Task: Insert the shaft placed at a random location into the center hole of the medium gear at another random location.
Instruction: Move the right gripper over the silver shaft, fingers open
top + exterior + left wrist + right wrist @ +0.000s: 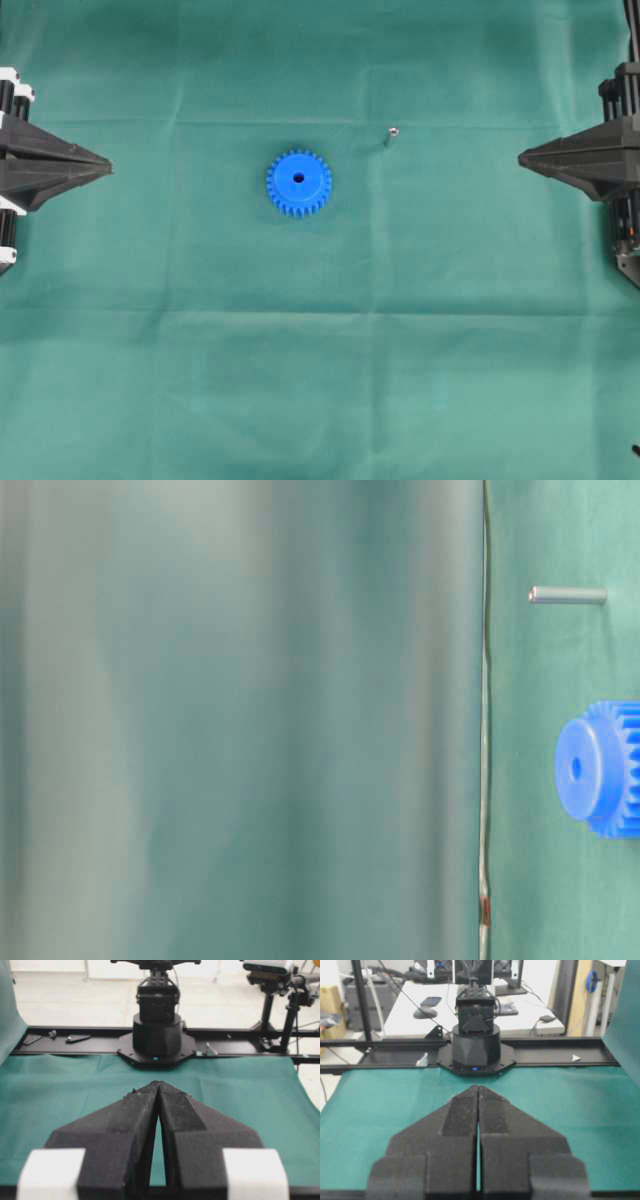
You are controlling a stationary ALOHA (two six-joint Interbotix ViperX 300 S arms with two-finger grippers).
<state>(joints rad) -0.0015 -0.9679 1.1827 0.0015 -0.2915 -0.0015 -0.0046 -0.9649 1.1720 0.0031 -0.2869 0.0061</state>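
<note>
- The medium gear (299,183) lies flat on the green cloth (300,380), a little left of the middle in the overhead view, with its face up
- The center hole (299,178) is seen as a small dark round spot in the middle of the blue face, and nothing is inside it
- The shaft (391,135) is on the cloth to the right of the gear and a little higher in the overhead view; it is near the gear but does not touch it
- In the table-level view the shaft (567,595) is a thin grey pin with the gear (600,768) on the same green cloth, apart from it; the hole (576,768) shows on the raised hub of the gear
- The left part of the table-level view is a blurred grey-green surface, and I cannot tell what it is
- The left gripper (105,163) is at the left edge of the overhead view, well apart from the gear and the shaft
- In the left wrist view its fingers (130,1120) meet at the tips, so the left gripper (159,1085) is closed and holds nothing
- The right gripper (524,157) is at the right edge of the overhead view, also well apart from both things
- In the right wrist view its fingers (457,1120) are pressed together with only a thin line between them; the right gripper (478,1088) is closed and has nothing in it
- In each wrist view the base of the other arm (157,1035) stands across the cloth
</note>
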